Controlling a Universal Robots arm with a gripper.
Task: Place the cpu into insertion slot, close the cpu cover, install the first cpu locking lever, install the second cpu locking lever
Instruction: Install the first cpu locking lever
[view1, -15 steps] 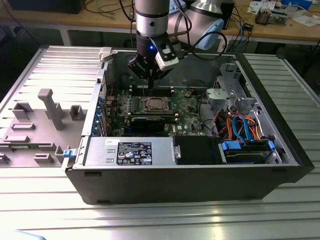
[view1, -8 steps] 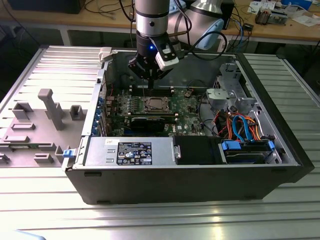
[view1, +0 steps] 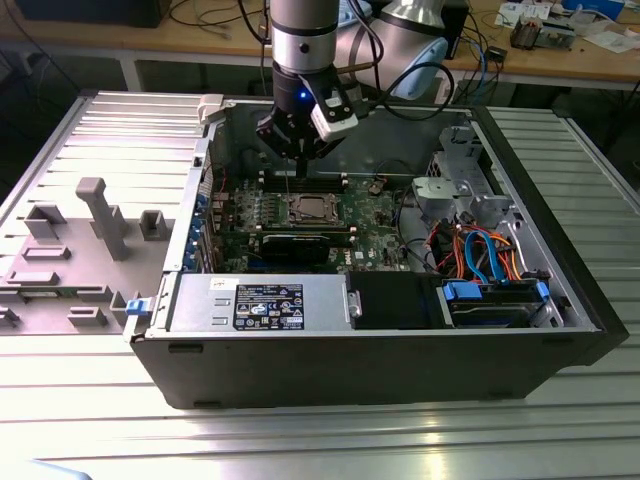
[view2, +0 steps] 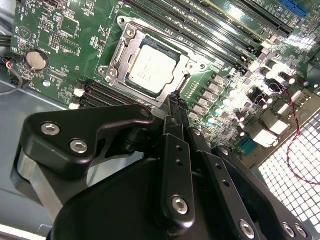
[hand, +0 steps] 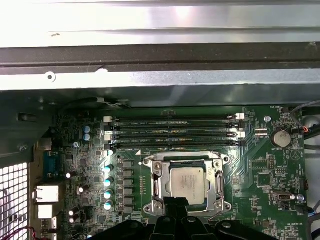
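Observation:
The cpu (hand: 187, 182) (view2: 152, 67) (view1: 310, 208), a silver-topped square chip, lies seated in the insertion slot (hand: 223, 206) on the green board. Around the chip, the cpu cover (hand: 159, 185) (view2: 117, 50) lies flat as a silvery frame with the chip showing through its window. My gripper (view2: 175, 100) (hand: 175, 201) (view1: 298, 160) hangs a little above the board at the socket's edge. Its black fingers (view2: 172, 150) are pressed together and hold nothing. In both wrist views the fingertips cover one edge of the socket.
Long black memory slots (hand: 172, 131) run beside the socket. A coin battery (hand: 280, 138) sits on the board. The case walls (view1: 205, 150) surround the board; a power supply (view1: 260, 305), drive cage (view1: 495, 300) and coloured cables (view1: 480, 250) fill the near side.

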